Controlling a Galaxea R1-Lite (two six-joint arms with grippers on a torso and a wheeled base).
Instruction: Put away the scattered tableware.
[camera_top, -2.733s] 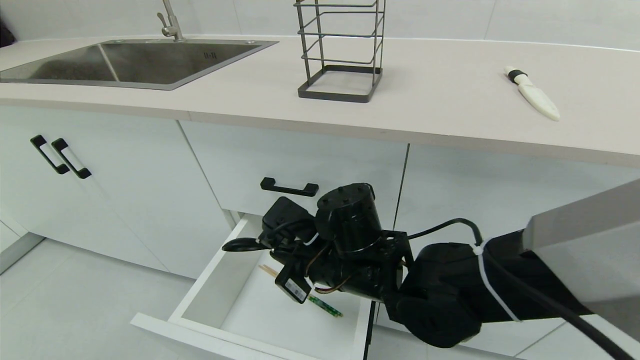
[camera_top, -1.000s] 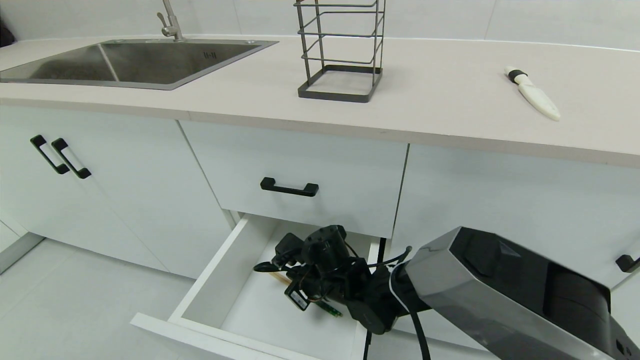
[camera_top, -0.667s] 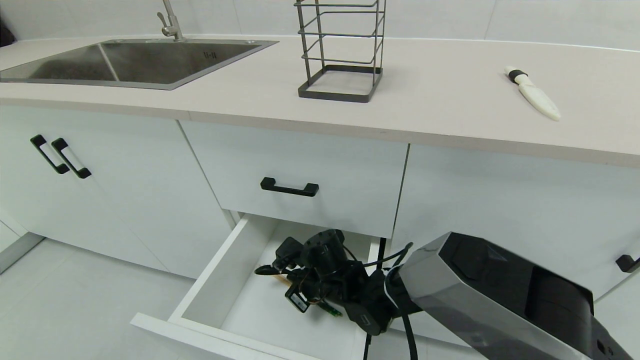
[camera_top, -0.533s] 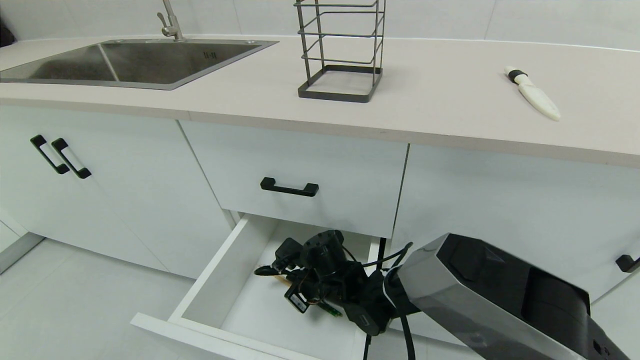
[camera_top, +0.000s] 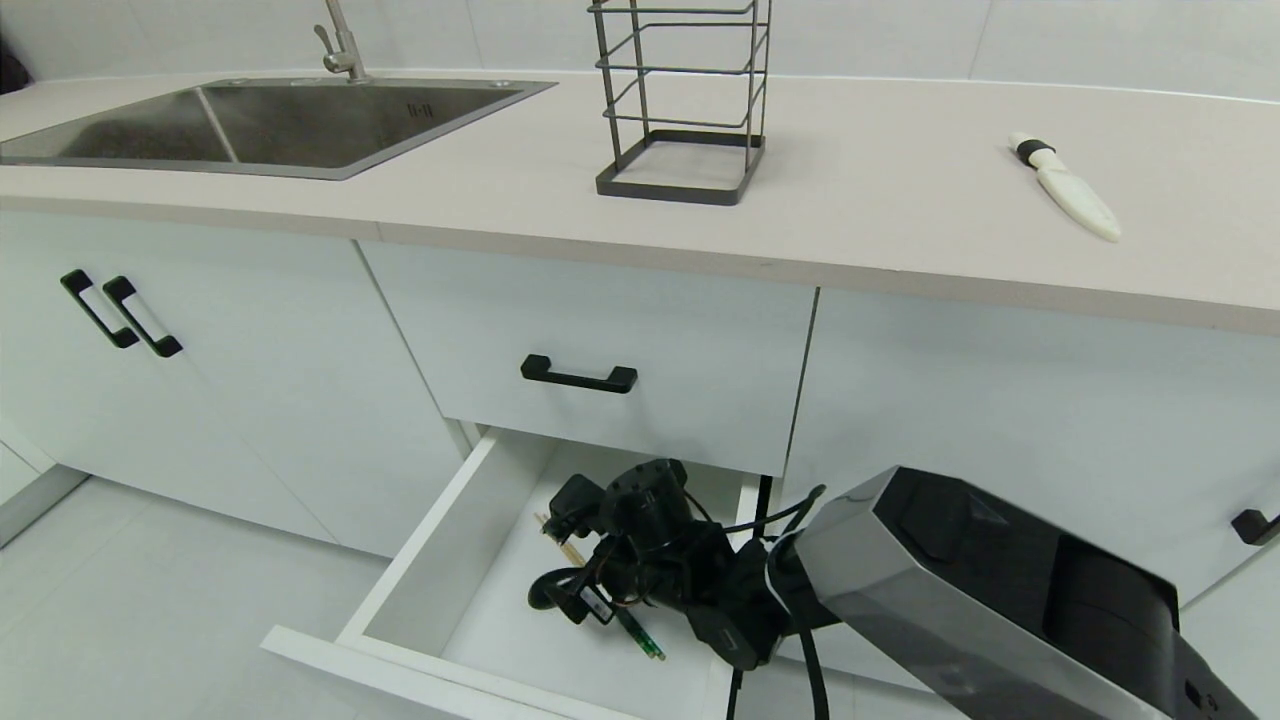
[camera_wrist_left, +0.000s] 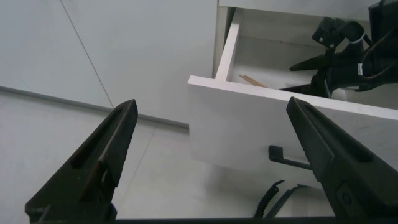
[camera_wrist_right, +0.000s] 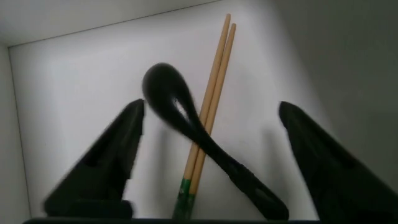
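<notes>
Right claw (camera_wrist_right: 211, 112) is down inside the open drawer (camera_top: 420, 570), which sits at 6 o'clock in the head view, right under the closed drawer with the black handle (camera_top: 578, 376). Its fingers are spread wide and they're not pinching anything. The black spoon (camera_wrist_right: 186, 118) lies on the drawer floor in the gap between them, touching neither finger as far as I can see. It's lying crosswise over the pair of wooden chopsticks (camera_wrist_right: 217, 74), the ones with green ends, so spoon and chopsticks make an X. The spoon looks a bit smeared, so I can't tell much more about it.

Left claw (camera_wrist_left: 211, 106) is also spread, with nothing in it. It hangs out in front of the drawer's front panel over the floor, well apart from the tableware.

Up on the worktop (camera_top: 900, 200), a white knife (camera_top: 1065, 187) with a dark band on the handle lies flat at about 2 o'clock. The empty wire rack (camera_top: 680, 185) stands at 12 o'clock. The sink (camera_top: 270, 120) and faucet (camera_top: 340, 45) are over at 10 to 11 o'clock.
</notes>
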